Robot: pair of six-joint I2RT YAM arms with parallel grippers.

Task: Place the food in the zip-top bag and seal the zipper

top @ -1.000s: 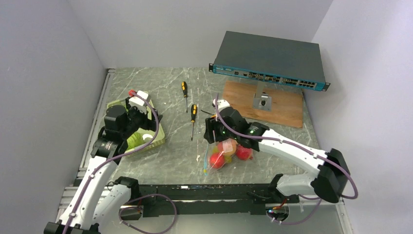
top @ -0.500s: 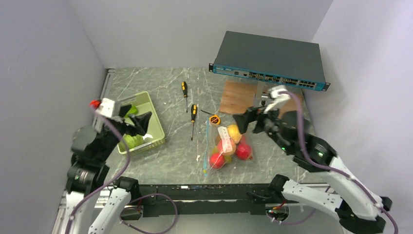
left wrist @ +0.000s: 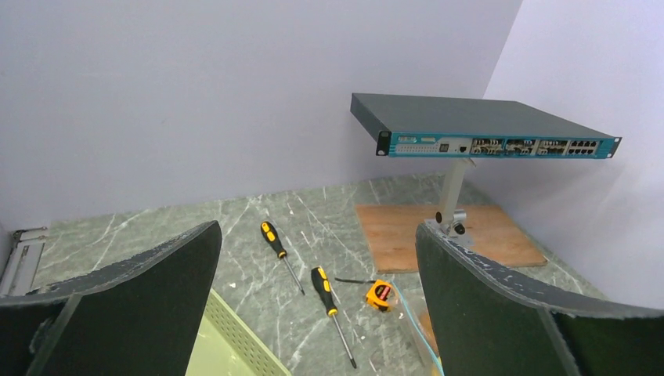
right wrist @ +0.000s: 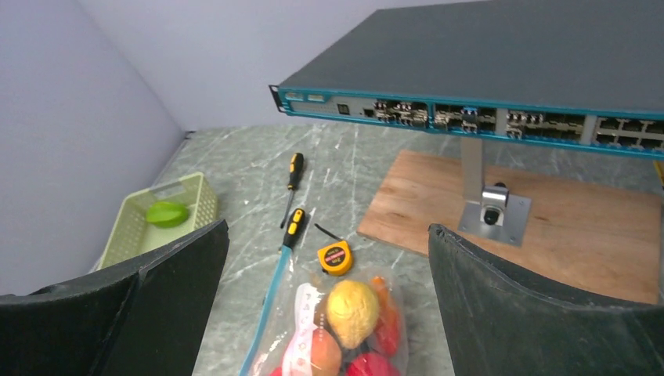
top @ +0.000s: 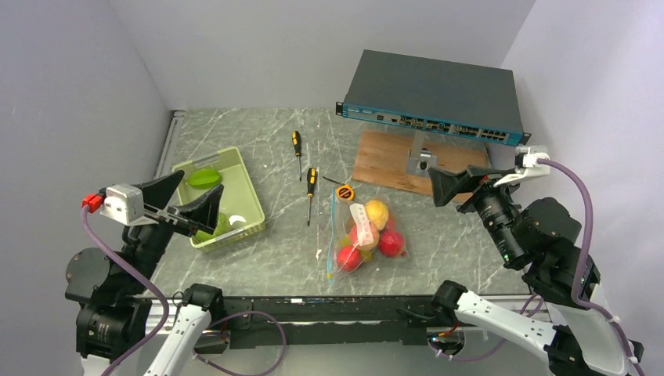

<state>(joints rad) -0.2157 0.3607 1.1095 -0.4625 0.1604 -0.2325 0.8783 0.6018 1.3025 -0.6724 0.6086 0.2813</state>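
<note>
The zip-top bag (top: pixel 366 235) lies flat on the table centre, holding the food: a yellow fruit (top: pixel 377 211), red fruits (top: pixel 348 257) and an orange one. The zipper (top: pixel 332 231) runs straight along the bag's left edge. The bag (right wrist: pixel 344 333), the yellow fruit (right wrist: pixel 352 311) and the zipper (right wrist: pixel 268 313) also show in the right wrist view. My left gripper (top: pixel 203 182) is open and empty, raised above the green tray. My right gripper (top: pixel 450 172) is open and empty, raised to the right of the bag. Both wrist views show wide-open jaws (left wrist: pixel 317 229) (right wrist: pixel 326 229).
A pale green tray (top: pixel 249 196) at the left holds a green fruit (top: pixel 205 177). Two screwdrivers (top: pixel 297 149) (top: pixel 311 188) and a yellow tape measure (top: pixel 345 192) lie behind the bag. A network switch (top: pixel 434 98) stands on a wooden board (top: pixel 391 160) at the back right.
Both arms have pulled back and risen high above the table. The right gripper has left the bag, which now lies alone. The left gripper has left the tray.
</note>
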